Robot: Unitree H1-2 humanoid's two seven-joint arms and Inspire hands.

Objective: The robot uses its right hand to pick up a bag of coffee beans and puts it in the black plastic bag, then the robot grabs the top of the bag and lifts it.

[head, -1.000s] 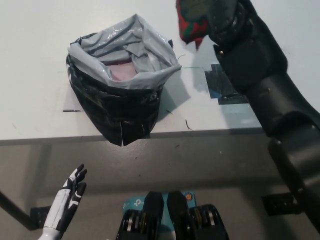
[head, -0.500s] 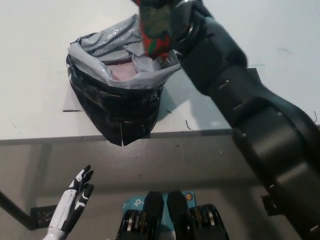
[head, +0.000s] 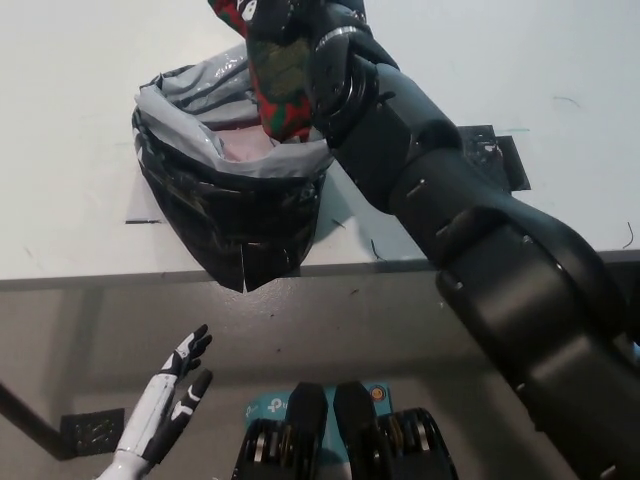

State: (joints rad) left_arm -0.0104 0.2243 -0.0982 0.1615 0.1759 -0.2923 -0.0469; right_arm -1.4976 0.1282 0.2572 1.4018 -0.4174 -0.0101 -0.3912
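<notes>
Since half a second ago the black right hand (head: 300, 50) has carried the red and green coffee bean bag (head: 272, 85) further left, so that it now hangs over the open mouth of the black plastic bag (head: 235, 215), its lower end dipping just inside the grey rolled-down rim; a second ago it was well to the right of the plastic bag. The right hand is closed around the coffee bean bag's upper part. The plastic bag has kept its place at the near edge of the white table (head: 70, 180), with something pale showing inside it. The white left hand (head: 175, 395) rests below the table edge, lower left of the plastic bag, empty with its fingers spread. Grey floor lies beneath the table, and a dark patch (head: 490, 150) shows on the tabletop right of the plastic bag.
</notes>
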